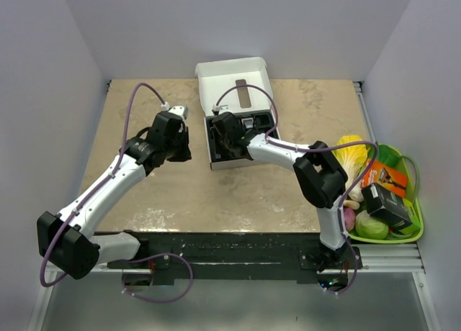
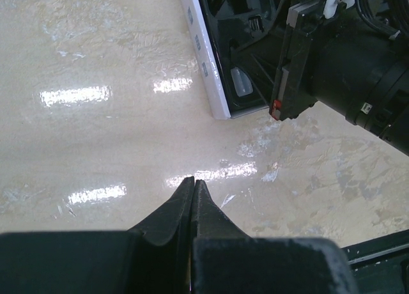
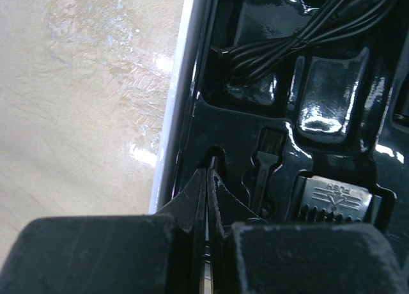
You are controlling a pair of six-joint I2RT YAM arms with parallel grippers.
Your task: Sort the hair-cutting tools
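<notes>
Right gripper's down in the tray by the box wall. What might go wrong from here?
1. The right gripper, closed, sits in a narrow slot of the black tray, beside the white box wall; lifting could drag tray or box along.
2. The cord coiled in the next recess might snag.
3. The left gripper, closed and empty, is near the box corner and the right wrist; the arms may collide.
</notes>
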